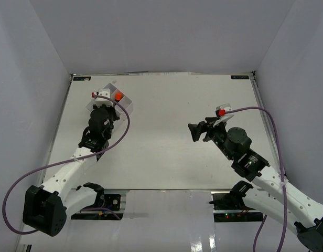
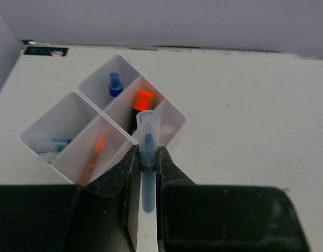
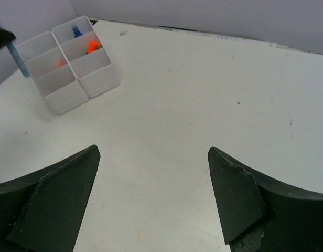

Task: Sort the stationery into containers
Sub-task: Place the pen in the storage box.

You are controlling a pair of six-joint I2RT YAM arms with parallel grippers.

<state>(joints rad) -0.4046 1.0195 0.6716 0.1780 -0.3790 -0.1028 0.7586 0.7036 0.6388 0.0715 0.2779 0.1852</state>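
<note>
The tray (image 1: pixel 125 106) sits near the far-left corner of the tabletop (image 1: pixel 167 105). The left gripper (image 2: pixel 147 153) is at the tray's near side, clamped on a blue pen (image 2: pixel 147 176) whose clear cap sticks out past the fingertips. In the left wrist view, the far compartment holds a blue-capped bottle (image 2: pixel 115 84) and the right one an orange-capped highlighter (image 2: pixel 143 100). The near one holds a thin reddish pen (image 2: pixel 96 152), and the left one small blurred items. The right gripper (image 3: pixel 153 151) hangs with jaws spread wide and empty over the tabletop's right half, well apart from the tray.
</note>
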